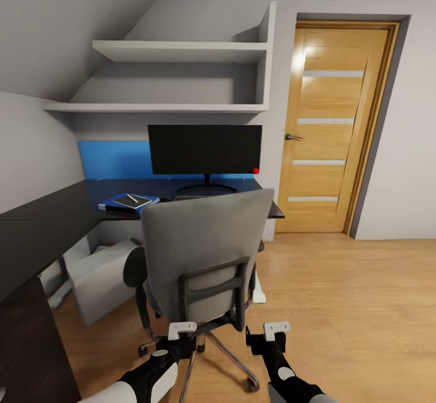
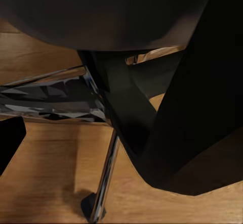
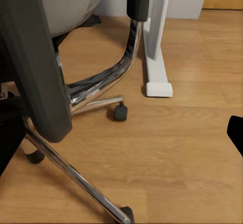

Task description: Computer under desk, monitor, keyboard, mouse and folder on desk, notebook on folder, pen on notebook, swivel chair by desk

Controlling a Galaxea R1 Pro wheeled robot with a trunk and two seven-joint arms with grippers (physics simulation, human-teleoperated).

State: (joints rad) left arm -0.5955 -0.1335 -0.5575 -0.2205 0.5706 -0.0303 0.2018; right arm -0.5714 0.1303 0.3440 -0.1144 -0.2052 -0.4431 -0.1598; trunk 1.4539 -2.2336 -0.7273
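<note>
So the swivel chair (image 1: 203,257) sits backrest-toward-us at the tabletop (image 1: 36,227). Both grippers' fingers look released, holding nothing. I'd nudge it forward squarely, slowly, so it doesn't spin.

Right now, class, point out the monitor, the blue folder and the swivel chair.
monitor (image 1: 204,148), head view, centre of the black screen.
folder (image 1: 147,200), head view, bare blue corner beside the notebook.
swivel chair (image 1: 203,239), head view, middle of the grey backrest.
</note>
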